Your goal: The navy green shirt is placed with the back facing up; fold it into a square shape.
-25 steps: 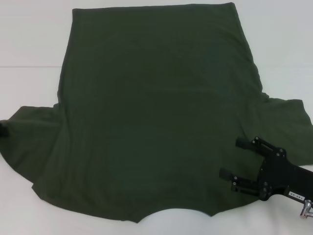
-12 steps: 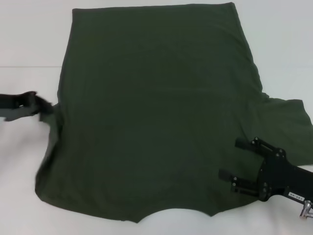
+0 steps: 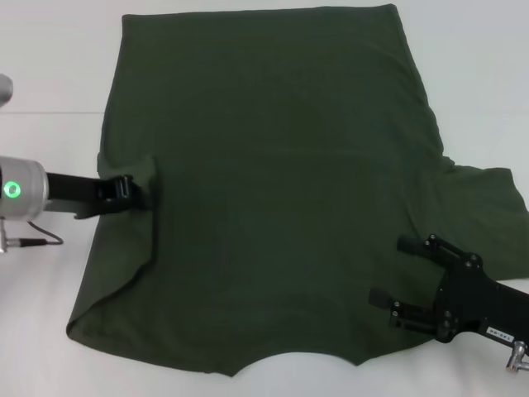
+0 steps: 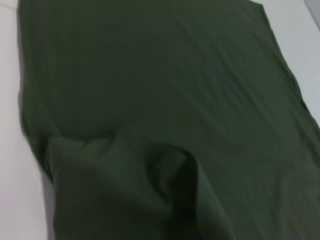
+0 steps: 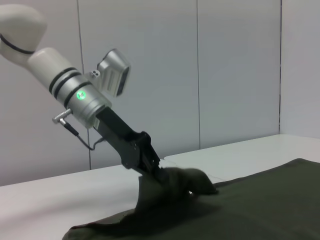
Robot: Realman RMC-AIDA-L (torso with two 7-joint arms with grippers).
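The navy green shirt [image 3: 281, 165] lies spread flat on the white table, with its hem at the far side and its neckline at the near edge. My left gripper [image 3: 136, 192] is shut on the shirt's left sleeve and holds it lifted and folded inward over the left side of the body. The right wrist view shows that gripper [image 5: 157, 172] pinching a raised bunch of cloth above the shirt [image 5: 260, 200]. In the left wrist view the doubled sleeve fold [image 4: 125, 175] lies on the body. My right gripper [image 3: 387, 269] stands open over the near right part of the shirt, beside the spread right sleeve [image 3: 488, 198].
White table [image 3: 50, 331] shows around the shirt on the left, the right and along the near edge. A grey panelled wall [image 5: 225, 65] stands behind the table. The left arm's cable [image 3: 37, 241] hangs near the table on the left.
My left gripper has come in from the far left, carrying the left sleeve rightward over the shirt's body. The right gripper has barely moved.
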